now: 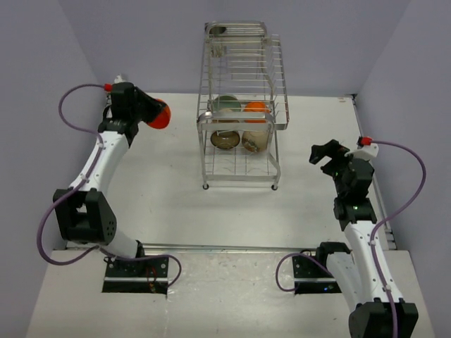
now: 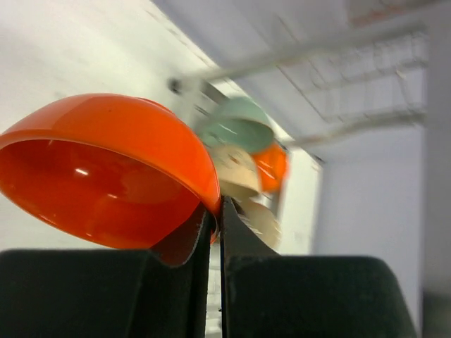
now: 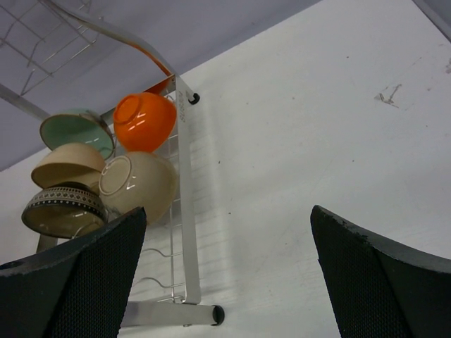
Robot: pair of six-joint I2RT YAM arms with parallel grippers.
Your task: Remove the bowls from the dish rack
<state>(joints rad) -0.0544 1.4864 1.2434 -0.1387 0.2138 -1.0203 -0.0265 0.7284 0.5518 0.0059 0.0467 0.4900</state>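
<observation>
Left claw (image 2: 215,205) on orange bowl (image 2: 106,165); rack (image 2: 352,130) blurry

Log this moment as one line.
left gripper: shut on orange bowl, left of dish rack | right gripper: open, empty | other bowls: in rack

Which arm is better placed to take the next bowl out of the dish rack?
Right. The right gripper is open, empty, facing the dish rack; the left gripper is shut on an orange bowl.
</observation>
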